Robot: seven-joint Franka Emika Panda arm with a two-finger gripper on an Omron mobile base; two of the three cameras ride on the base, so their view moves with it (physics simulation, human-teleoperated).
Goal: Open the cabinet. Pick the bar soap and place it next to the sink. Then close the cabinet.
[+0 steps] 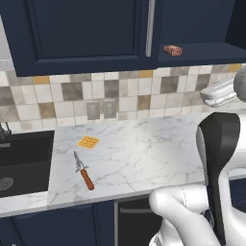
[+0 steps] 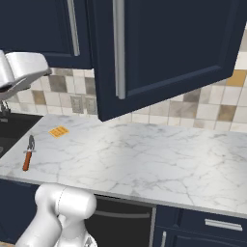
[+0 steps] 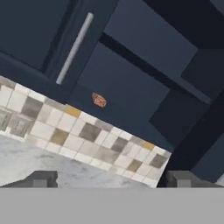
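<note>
The cabinet (image 2: 173, 48) is navy blue with a framed-panel door and a long vertical silver bar handle; its door stands swung open over the counter. The bar soap (image 1: 173, 50), a small reddish-brown block with a paler face, lies on the cabinet's bottom shelf, near the shelf's front edge and left corner. The sink (image 1: 21, 163) is a dark recessed basin with a round metal drain, set at the counter's left end

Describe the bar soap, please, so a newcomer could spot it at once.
Look above the marble counter into the open navy cabinet. On its bottom shelf lies the bar soap, a small reddish-brown block, unlike the flat orange square and the orange-handled knife down on the counter.
</note>
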